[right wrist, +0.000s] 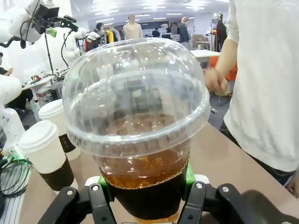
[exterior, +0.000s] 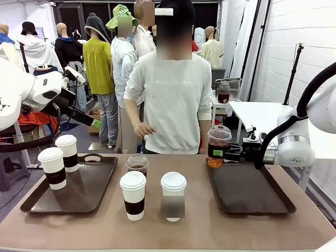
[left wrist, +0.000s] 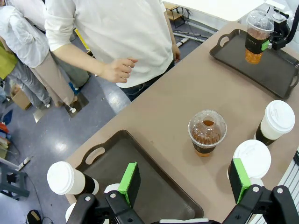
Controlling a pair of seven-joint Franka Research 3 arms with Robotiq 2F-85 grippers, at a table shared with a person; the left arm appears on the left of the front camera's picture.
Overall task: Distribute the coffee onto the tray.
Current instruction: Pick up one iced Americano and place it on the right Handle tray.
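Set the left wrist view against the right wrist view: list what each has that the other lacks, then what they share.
Left wrist view, not the right: a second dome cup standing on the table. Right wrist view, not the left: close up, its fingers pressed on both sides of the cup's dark band. Both: the open left gripper, the right gripper shut on the held dome cup, white-lidded paper cups, and the person's hand.
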